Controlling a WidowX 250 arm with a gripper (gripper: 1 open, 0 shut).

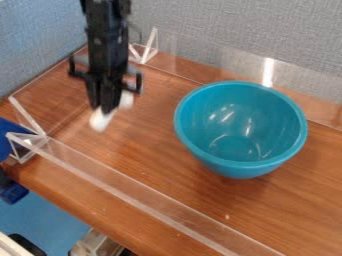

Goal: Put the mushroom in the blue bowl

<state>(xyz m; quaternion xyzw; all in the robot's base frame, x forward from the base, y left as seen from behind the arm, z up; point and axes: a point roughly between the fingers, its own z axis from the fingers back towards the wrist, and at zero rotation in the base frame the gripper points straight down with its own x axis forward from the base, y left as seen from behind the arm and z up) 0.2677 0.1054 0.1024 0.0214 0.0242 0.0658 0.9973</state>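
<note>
Only 1 view here, from the front of the desk (pixel 147 190), looking down at an angle. The arm (pixel 104 30) comes down from the top left, black and blurred. Its claw (pixel 104 103) points straight down and is clamped on the mushroom (pixel 102 118). The jaws are pulled in tight against it; the pale stem shows as a smeared cream blob just below the dark fingers, and the cap can't be made out in the blur. The mushroom hangs above the wood, clear of the surface, with a faint pale reflection on the desk under it.

Over to the right sits the bowl (pixel 242 128), teal-blue and glossy, upright on the desk, with bright highlights on its inner wall. It stands well apart from the claw, with bare brown wood between the 2.

A clear plastic fence (pixel 80 165) runs along the near edge of the desk, from the left corner down toward the bottom right. Another clear panel (pixel 267 72) stands at the far edge behind the bowl. Behind everything is a grey-blue wall (pixel 241 35). At the lower left, past the fence, a scrap of blue (pixel 8 188) shows, too small to tell what it is.
</note>
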